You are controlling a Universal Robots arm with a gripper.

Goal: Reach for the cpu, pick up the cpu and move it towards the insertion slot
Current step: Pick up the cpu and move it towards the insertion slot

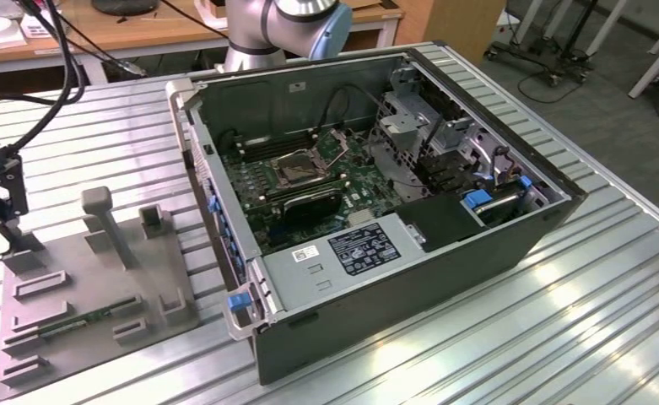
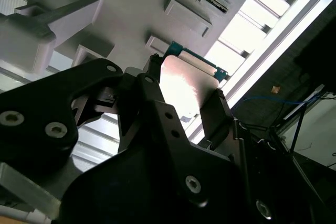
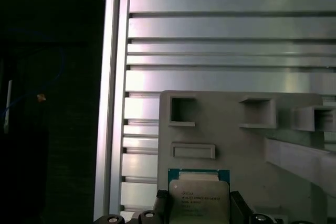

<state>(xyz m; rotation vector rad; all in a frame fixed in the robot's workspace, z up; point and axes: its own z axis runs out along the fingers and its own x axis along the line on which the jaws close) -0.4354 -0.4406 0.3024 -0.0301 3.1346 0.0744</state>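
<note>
The claw (image 1: pixel 12 236) is seen in the exterior view low over the far corner of a grey tray (image 1: pixel 93 278), at the exterior view's left. The tray is laid on a ribbed metal table (image 1: pixel 510 337), just beside an open computer case (image 1: pixel 419 278).

In both wrist views the chip (image 3: pixel 199 195) is found between the two black fingers (image 2: pixel 216 109), its silvery face turned up and its thin green rim showing along one edge. The fingers are set against two opposite edges of the chip, so the claw is taken to be pinching it. Whether the chip is lifted clear of the tray or is resting on it cannot be told. It is placed over the tray, near a shallow rectangular block and close to the tray's edge.

The socket (image 1: pixel 299 169), a shiny metal frame with a dark centre, is set in the green circuit board (image 1: pixel 352 181) inside the case, well apart from the claw and the chip. A long green memory stick (image 1: pixel 82 321) is seen standing on its long edge in the tray, nearer the exterior view's bottom edge.
</note>
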